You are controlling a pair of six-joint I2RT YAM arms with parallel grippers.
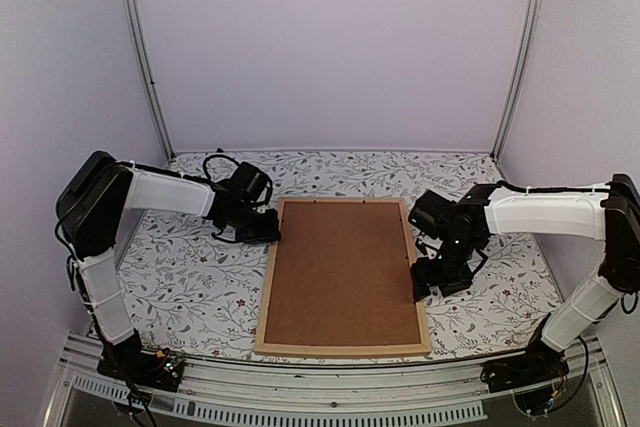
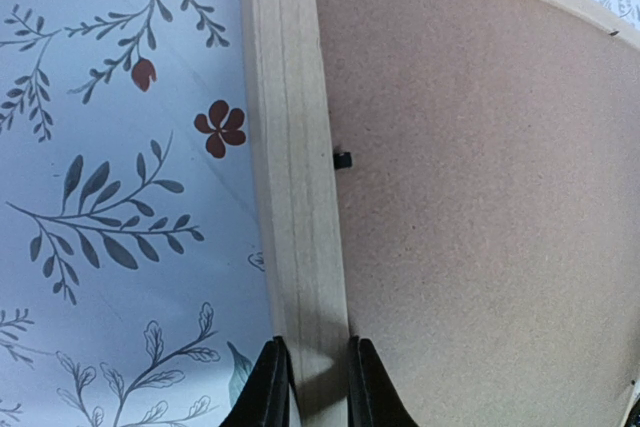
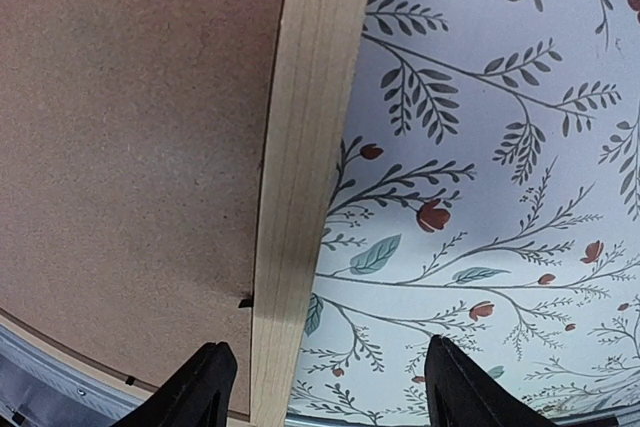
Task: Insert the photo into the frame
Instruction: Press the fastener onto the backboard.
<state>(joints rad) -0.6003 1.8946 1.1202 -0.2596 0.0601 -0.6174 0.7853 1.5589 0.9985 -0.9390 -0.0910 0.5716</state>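
The frame (image 1: 268,277), thin light-wood bars, lies flat mid-table with a plain brown backing board (image 1: 345,272) filling it. No part of the photo shows in any view. My left gripper (image 1: 270,232) is at the frame's left bar near the far corner. In the left wrist view it (image 2: 315,345) is shut on that bar (image 2: 295,197), one finger outside and one on the board side. My right gripper (image 1: 425,282) hangs over the right bar. In the right wrist view it (image 3: 328,347) stands open, astride the bar (image 3: 300,167) without touching it.
A floral tablecloth (image 1: 190,277) covers the table on both sides of the frame. Small black retaining tabs (image 2: 342,159) (image 3: 245,300) sit at the board's edge. A metal rail (image 1: 330,382) runs along the near table edge; walls close in behind and beside.
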